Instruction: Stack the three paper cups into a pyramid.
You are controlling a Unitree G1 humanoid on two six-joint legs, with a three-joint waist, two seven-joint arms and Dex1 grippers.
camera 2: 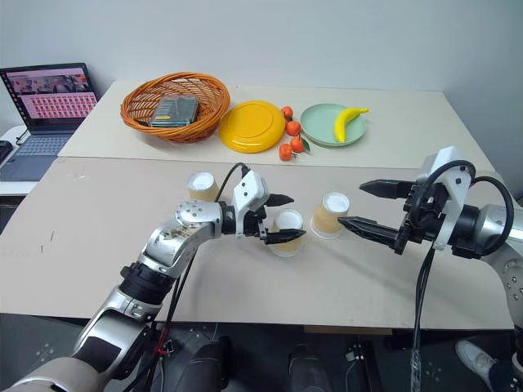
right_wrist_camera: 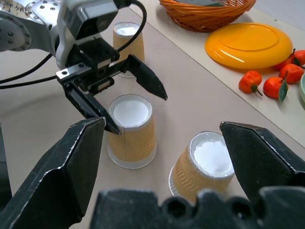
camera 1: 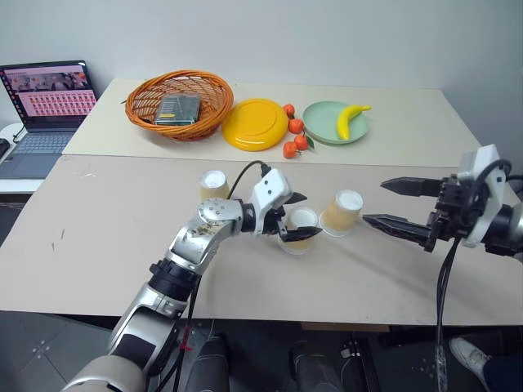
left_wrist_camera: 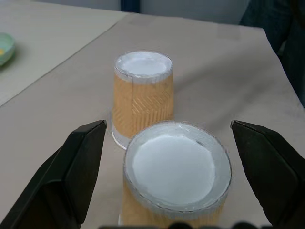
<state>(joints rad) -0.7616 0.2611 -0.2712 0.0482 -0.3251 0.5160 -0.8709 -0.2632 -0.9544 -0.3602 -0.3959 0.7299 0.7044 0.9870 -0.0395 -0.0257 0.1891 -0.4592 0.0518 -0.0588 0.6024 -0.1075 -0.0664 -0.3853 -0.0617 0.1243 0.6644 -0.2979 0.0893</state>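
Black fingers of the left gripper (camera 1: 294, 217) straddle one of three paper cups (camera 1: 302, 229), apart; right gripper (camera 1: 395, 204) gapes, holding nothing.

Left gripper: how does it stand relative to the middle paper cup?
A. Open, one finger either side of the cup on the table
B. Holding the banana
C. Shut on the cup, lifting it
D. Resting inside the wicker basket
A: the left gripper stands open around the middle paper cup, which sits upside down on the table.
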